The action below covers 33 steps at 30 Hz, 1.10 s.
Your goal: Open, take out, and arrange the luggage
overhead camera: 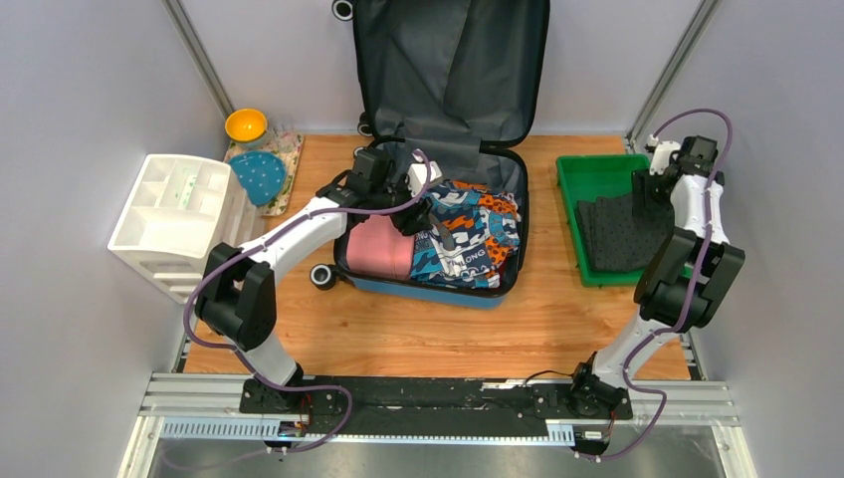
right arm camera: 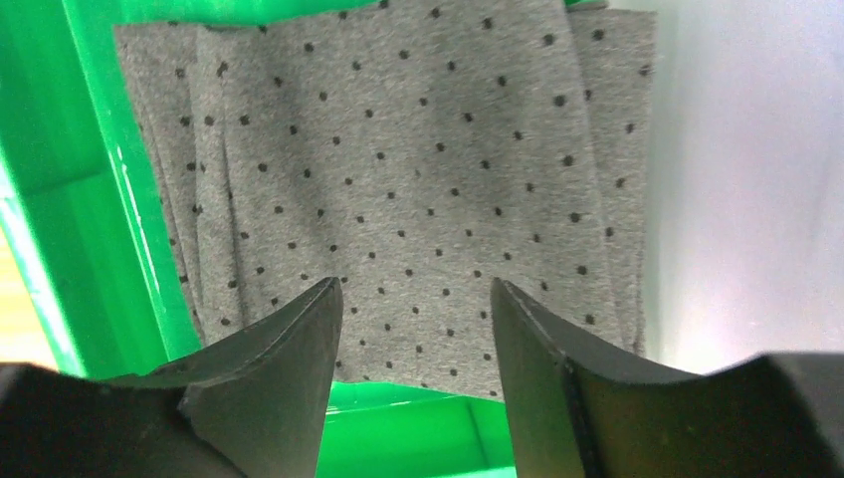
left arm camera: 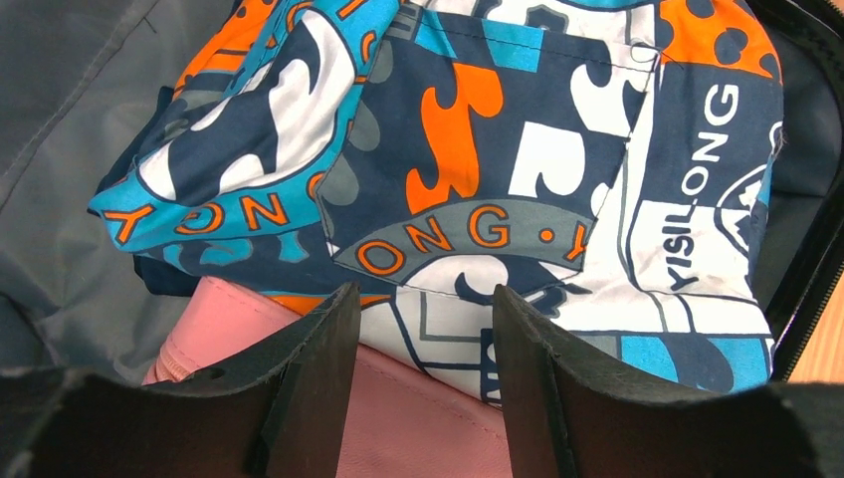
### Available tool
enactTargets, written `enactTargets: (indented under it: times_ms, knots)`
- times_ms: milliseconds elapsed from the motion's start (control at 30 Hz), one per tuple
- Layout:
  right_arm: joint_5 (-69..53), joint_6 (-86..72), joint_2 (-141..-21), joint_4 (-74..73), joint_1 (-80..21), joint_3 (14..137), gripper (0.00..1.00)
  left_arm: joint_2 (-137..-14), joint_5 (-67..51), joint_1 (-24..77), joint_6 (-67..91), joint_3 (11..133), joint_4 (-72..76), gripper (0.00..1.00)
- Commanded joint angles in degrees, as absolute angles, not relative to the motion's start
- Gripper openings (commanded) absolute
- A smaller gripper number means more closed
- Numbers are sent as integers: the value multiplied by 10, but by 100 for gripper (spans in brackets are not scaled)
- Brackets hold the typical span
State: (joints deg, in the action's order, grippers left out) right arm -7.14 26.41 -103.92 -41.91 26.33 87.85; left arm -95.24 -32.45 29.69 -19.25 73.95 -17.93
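Lying open on the bench at the centre of the top view, the luggage holds a patterned shirt and a pink pouch. Left wrist view: the left jaws stand apart, empty, above the shirt. Right wrist view: the right jaws stand parted, empty, over a grey dotted cloth in a green tray.

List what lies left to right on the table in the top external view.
From the left: white organiser → luggage, with a pink item then a patterned garment inside → green tray holding a grey dotted cloth.
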Motion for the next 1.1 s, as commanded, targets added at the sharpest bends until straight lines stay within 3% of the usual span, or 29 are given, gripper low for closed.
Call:
enactTargets:
  times_ms: [0, 167, 467, 667, 833, 1067]
  knots:
    - [-82, 262, -1062, -448, 258, 873, 57, -923, -323, 292, -190, 729, -185, 59]
    - [-97, 249, -1111, -454, 251, 868, 55, -919, -319, 293, -194, 729, -190, 59]
    - [-257, 223, -1179, -523, 190, 851, 58, -924, -316, 292, -189, 731, -191, 59]
    - [-312, 217, -1171, -534, 155, 831, 63, -922, -315, 291, -185, 732, -195, 59]
    - [-301, 220, -1145, -555, 159, 865, 73, -925, -321, 290, -190, 753, -220, 60]
    - [-353, 192, -1020, -584, 164, 923, 81, -901, -354, 322, -294, 760, -233, 64]
